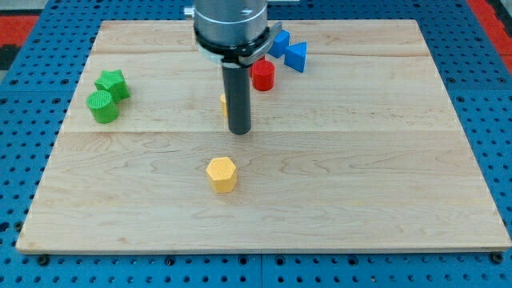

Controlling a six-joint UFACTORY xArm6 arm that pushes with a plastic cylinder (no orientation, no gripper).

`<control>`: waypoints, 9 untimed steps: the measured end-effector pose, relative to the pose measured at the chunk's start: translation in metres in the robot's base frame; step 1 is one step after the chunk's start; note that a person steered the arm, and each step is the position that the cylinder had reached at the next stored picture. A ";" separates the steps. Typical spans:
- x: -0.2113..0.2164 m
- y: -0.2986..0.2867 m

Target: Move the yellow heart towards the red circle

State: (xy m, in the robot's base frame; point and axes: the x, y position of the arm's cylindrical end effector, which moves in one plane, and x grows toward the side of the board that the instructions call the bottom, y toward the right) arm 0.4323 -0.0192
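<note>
- Camera view: my tip (239,130) rests near the middle of the worktop (384,200); it is a bare rod with no hand.
- The yellow heart (224,104) peeks out just left of the rod, mostly hidden.
- The red circle (262,75) stands close by, toward the far edge.
- Blue blocks (288,50) sit behind it.
- A yellow hexagon (222,174) lies nearer the front edge.
- A green star (113,82) and a green cylinder (102,106) touch near the left edge.

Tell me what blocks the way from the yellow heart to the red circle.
Nothing visible does. The yellow heart is mostly hidden behind my rod, my tip just right of it. The red circle sits up-right, bare board between.
</note>
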 end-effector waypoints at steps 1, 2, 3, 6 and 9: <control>-0.025 0.002; -0.034 0.002; -0.028 0.002; -0.002 -0.001; -0.017 -0.004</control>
State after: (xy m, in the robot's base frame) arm 0.4152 -0.0229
